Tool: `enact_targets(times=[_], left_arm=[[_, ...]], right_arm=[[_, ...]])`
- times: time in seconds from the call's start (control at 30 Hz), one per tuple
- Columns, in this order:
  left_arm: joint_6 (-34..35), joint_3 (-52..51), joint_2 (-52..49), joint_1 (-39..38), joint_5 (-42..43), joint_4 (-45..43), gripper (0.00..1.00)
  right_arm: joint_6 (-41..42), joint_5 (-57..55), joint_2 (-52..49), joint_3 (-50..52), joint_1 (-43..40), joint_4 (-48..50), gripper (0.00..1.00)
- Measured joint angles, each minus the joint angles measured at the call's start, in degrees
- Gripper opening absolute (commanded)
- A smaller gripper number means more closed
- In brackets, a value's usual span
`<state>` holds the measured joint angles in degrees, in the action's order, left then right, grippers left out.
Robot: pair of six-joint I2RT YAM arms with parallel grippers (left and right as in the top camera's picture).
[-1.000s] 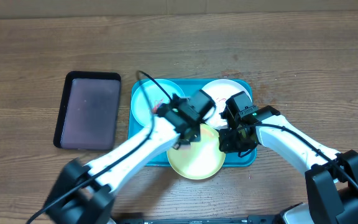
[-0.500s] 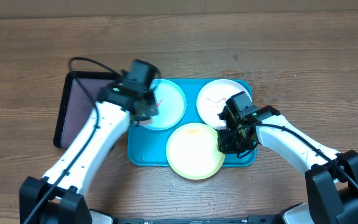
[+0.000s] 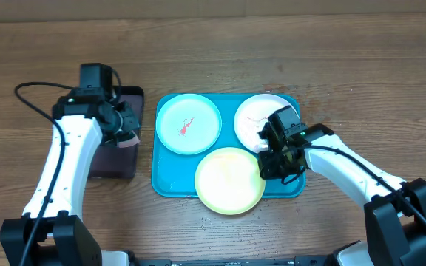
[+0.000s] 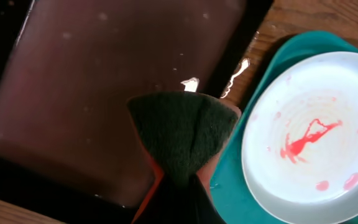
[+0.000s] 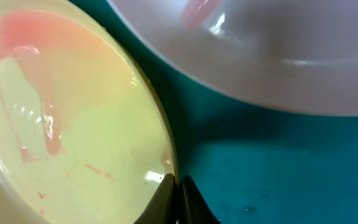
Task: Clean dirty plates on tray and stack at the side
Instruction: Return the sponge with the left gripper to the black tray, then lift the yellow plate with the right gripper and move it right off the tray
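Three plates, two trays, one sponge and two arms were counted on the tabletop (image 3: 272,44). All three plates were carried by the teal tray (image 3: 165,185).

Nearest, the yellow plate (image 3: 230,179) was laid across the tray's near rim and overhung it; faint pink smears were seen on it in the right wrist view. The right hand (image 5: 178,194) was lowered at this plate's right edge, its fingers pressed together at the rim. Whether the rim was caught between them could not be told. The right arm was bent in from the near right corner.

Farther back, the blue plate (image 3: 188,123) was set at the left with a red smear at its middle. The white plate (image 3: 251,118) was set at the right with thin red lines.

Left of the tray, the dark tray (image 3: 135,90) was placed apart from it. Over its right side the left hand (image 3: 123,122) was held, pinching the sponge (image 4: 182,134), green face up.
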<state>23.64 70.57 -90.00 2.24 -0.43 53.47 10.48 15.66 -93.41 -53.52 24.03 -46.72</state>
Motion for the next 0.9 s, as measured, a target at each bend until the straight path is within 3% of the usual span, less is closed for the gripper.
enact_targets(times=[0.3,0.57,0.9], left_arm=[[-3.3,0.0,-0.2,1.0,0.7,0.2,0.04],[-5.7,0.0,-2.6,1.0,-0.3,0.2,0.04],[-5.9,0.0,-3.2,1.0,-0.9,0.2,0.04]], right_arm=[[0.0,-10.5,0.0,-13.7,0.0,-5.8,0.04],[0.1,-20.2,0.0,-17.8,0.4,-8.7,0.04],[2.1,-36.9,0.9,-19.5,11.4,-8.3,0.04]])
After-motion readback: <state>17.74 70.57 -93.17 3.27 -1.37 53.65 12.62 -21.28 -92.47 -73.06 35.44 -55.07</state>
